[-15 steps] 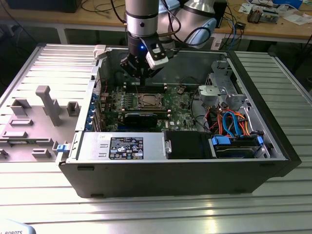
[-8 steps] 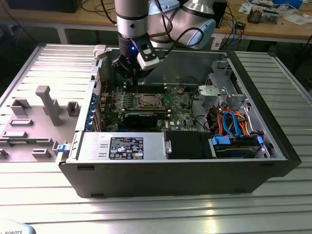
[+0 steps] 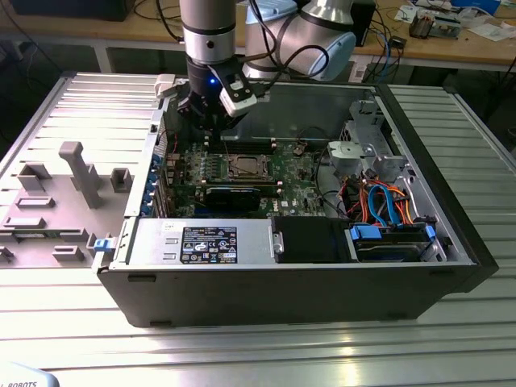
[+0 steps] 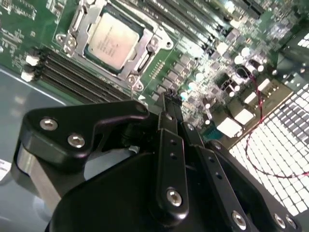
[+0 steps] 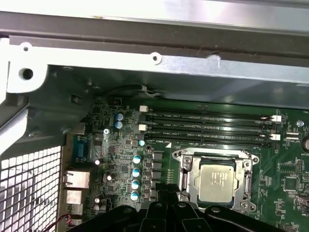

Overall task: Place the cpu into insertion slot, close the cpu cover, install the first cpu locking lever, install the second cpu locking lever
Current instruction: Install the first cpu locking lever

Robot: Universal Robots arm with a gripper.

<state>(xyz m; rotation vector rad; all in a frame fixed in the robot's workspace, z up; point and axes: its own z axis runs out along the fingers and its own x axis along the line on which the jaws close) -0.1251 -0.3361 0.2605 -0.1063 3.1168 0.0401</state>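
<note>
The cpu (image 4: 112,41), a square chip with a silver-tan top, lies flat in the insertion slot (image 3: 242,167) on the green board. The silvery cpu cover (image 4: 147,53) lies down around it as a frame, and the chip shows through its window. In the first wrist view the cpu (image 5: 217,181) sits inside the cover (image 5: 186,166). My gripper (image 3: 211,133) hangs above the board, to the exterior view's left of the socket. Its black fingers (image 4: 170,128) meet at the tips with nothing between them. The gripper (image 5: 169,193) is apart from the cover.
Long black memory slots (image 5: 207,128) run beside the socket. The open computer case (image 3: 419,145) walls in the board, with a grille (image 5: 29,183) on one side. A silver power unit (image 3: 201,242), drive bay and coloured cables (image 3: 387,201) fill the near side. A grey fixture plate (image 3: 56,193) lies outside.
</note>
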